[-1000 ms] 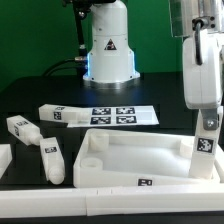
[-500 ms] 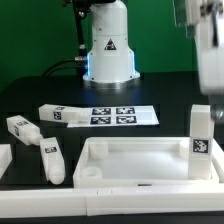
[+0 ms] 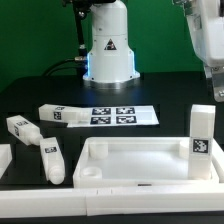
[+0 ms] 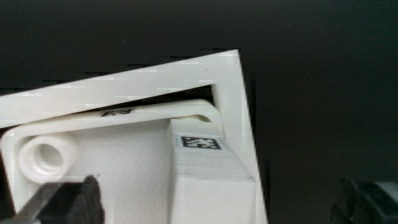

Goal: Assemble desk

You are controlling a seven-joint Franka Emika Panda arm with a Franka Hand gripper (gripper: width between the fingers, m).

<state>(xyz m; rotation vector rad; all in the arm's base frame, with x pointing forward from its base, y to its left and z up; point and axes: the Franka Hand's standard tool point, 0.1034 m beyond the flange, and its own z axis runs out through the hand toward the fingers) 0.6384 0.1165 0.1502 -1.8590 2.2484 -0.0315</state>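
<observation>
The desk's white panel (image 3: 140, 160) lies rim up near the front of the black table. One square white leg (image 3: 201, 138) stands upright in the panel's corner on the exterior view's right, its tag facing the camera. My gripper (image 3: 216, 88) hangs above that leg, clear of it, at the frame's edge. In the wrist view the leg (image 4: 210, 165) rises between my dark fingertips (image 4: 68, 203), with the gripper (image 4: 221, 208) open and gaps on both sides. A round corner socket (image 4: 48, 155) shows beside it. Three loose legs (image 3: 62, 115) (image 3: 21, 127) (image 3: 52, 159) lie left of the panel.
The marker board (image 3: 122, 115) lies flat behind the panel. The arm's white base (image 3: 108, 50) stands at the back. A white block (image 3: 3, 157) sits at the far left edge, and a white rail (image 3: 110, 200) runs along the front.
The jaws opened and let go of the upright leg. The gripper then rose away from it; the leg stays standing in the panel's corner.
</observation>
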